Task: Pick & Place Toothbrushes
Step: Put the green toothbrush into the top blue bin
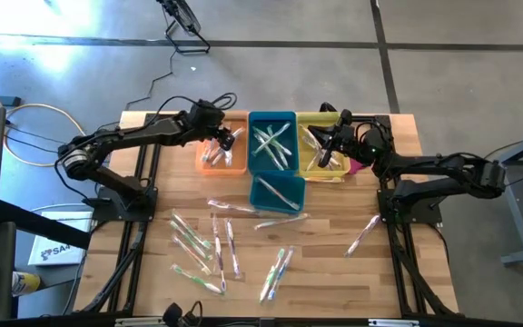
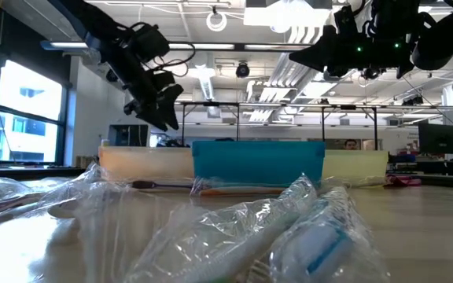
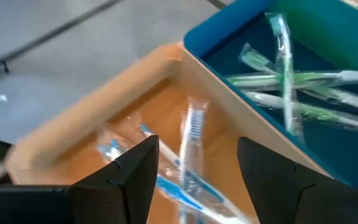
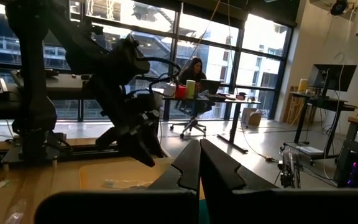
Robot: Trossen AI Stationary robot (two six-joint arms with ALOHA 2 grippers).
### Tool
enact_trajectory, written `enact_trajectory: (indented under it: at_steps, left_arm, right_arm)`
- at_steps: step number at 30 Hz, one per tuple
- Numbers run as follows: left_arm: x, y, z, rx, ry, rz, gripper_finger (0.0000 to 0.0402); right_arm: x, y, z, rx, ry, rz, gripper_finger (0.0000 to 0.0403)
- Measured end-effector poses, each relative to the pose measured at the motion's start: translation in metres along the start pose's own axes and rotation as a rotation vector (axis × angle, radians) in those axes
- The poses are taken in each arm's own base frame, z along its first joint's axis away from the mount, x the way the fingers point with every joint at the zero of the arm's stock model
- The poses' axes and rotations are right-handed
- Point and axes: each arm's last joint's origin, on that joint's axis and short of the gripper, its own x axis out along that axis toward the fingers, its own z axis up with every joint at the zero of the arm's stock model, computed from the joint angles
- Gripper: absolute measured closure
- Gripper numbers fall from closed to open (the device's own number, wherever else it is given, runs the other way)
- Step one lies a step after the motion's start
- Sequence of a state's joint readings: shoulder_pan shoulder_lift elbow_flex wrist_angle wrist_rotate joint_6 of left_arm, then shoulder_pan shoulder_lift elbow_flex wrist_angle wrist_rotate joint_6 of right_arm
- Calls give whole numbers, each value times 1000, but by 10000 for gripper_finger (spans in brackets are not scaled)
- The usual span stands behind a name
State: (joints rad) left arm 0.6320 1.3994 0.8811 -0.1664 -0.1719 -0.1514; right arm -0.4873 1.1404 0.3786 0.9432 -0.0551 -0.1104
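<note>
Left wrist view: crinkly clear-wrapped toothbrushes [image 3: 188, 149] are seen lying in the smooth orange bin [image 3: 104, 115], under the left gripper [image 3: 197, 171], whose dark fingers are partly open and empty. More are scattered on the wooden table [image 1: 334, 272]. The right gripper [image 1: 330, 145] is held shut above the yellow bin [image 1: 320, 173].

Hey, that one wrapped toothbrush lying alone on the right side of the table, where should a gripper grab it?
Grip the lone toothbrush mid-handle, coming straight down from above. It lies flat and diagonal on the table, so turn the fingers across its length; nothing crowds it.
</note>
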Motion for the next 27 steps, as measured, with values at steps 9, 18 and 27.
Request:
enact_trajectory:
  at_steps: [9,18,27]
  left_arm:
    - [-25,11,-43,-19,-197,-27,190]
    - [-78,23,-67,-3,-419,-48,190]
    - [-101,31,-90,-22,-528,-62,190]
  right_arm:
    - [0,0,0,0,1,0,401]
    - [0,0,0,0,3,0,401]
    - [0,0,0,0,4,-3,401]
